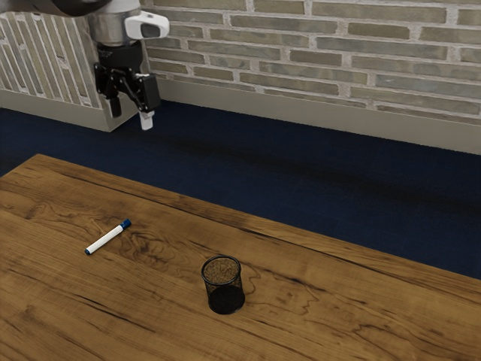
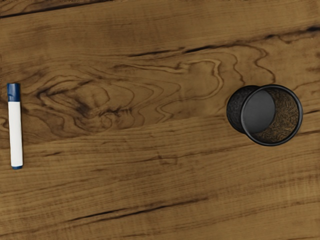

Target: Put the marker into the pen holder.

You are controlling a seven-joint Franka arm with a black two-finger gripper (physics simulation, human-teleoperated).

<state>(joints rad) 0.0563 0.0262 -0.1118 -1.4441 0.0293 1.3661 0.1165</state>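
Above the desk (image 1: 316, 308): the claw (image 1: 130, 113) hung open and empty.
Marker (image 1: 104, 241): lay flat on the desk below the claw, well apart from the upright pen holder (image 1: 225, 299).
Long axis: ran crosswise to the holder's direction; the grip likely needed to close across it.

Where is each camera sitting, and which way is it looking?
Exterior view: it sits at the arm's side, higher than the wooden table, looking down across it toward a brick wall. Part of the arm and its open claw show at the upper left.
Wrist view: it rides on the arm's hand, above the table, looking down at the wood.
Both views share the table, the marker lying flat and the black pen holder standing upright.
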